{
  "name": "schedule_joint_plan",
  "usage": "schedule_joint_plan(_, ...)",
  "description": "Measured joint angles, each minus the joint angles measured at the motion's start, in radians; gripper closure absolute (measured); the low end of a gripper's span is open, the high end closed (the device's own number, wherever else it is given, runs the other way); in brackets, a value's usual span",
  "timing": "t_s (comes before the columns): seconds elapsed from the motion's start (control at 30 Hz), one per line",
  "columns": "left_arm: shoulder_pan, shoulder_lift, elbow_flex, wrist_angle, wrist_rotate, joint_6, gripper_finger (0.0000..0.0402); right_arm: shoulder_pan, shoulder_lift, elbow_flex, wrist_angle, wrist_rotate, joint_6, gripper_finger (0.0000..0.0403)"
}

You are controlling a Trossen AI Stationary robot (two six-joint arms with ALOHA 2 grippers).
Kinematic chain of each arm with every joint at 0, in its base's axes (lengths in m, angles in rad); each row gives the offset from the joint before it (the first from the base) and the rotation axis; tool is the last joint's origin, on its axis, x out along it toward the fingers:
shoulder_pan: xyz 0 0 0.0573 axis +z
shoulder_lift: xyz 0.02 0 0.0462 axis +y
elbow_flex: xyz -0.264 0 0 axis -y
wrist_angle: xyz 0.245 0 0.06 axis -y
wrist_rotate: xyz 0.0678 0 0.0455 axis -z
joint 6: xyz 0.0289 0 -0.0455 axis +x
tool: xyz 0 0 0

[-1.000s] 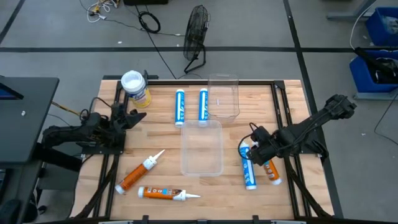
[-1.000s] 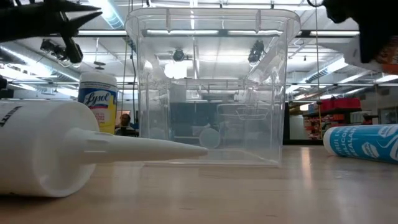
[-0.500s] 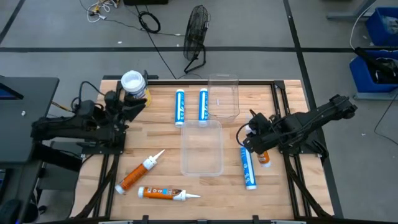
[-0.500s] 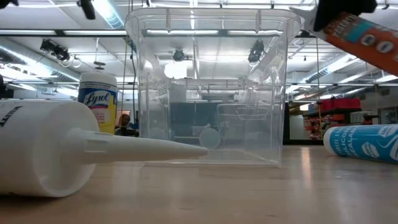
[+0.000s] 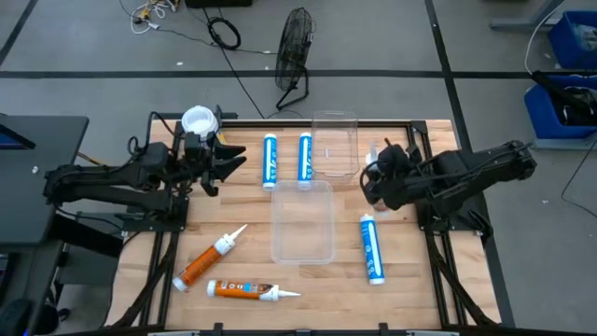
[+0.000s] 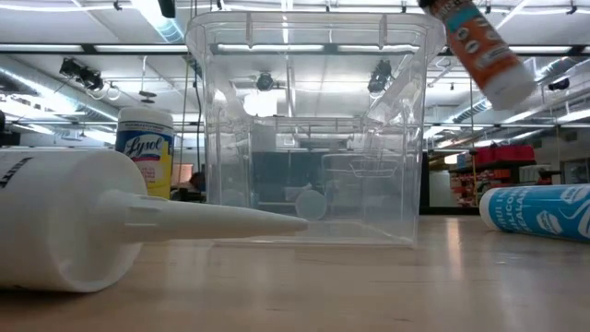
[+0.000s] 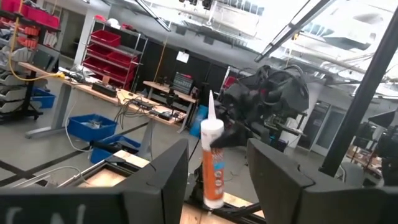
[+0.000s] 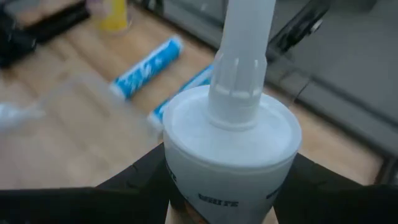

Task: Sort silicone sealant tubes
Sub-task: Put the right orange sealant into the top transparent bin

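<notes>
Now the right gripper (image 5: 378,177) is up off the wooden surface (image 5: 233,210) by the far clear bin (image 5: 336,142), fingers clamped on an orange sealant tube (image 6: 481,48), nozzle up. The left gripper (image 5: 227,160) hovers near the Lysol canister (image 5: 201,125), fingers spread and empty. Two blue tubes (image 5: 286,159) lie beside that bin, one blue tube (image 5: 371,248) on the right, two orange tubes (image 5: 224,271) near the front.
</notes>
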Motion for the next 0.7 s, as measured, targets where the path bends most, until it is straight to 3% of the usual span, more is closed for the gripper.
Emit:
schedule_joint_plan(0.17, 0.0, -0.01, 0.0, -0.022, 0.0, 0.0, 0.0234, -0.048, 0.0, 0.008, 0.038, 0.138, -0.034, 0.0195)
schedule_joint_plan(0.27, 0.0, -0.027, 0.002, -0.045, 0.0, 0.001, 0.0234, -0.099, 0.0, 0.008, 0.103, 0.169, -0.121, 0.0195)
schedule_joint_plan(0.47, 0.0, -0.102, 0.001, -0.235, -0.006, -0.004, 0.0234, -0.212, 0.0, 0.008, 0.366, 0.162, -0.404, 0.0195)
schedule_joint_plan(0.7, 0.0, -0.185, 0.001, -0.339, -0.032, -0.024, 0.0234, -0.384, 0.0, -0.064, 0.764, 0.037, -0.69, 0.0195)
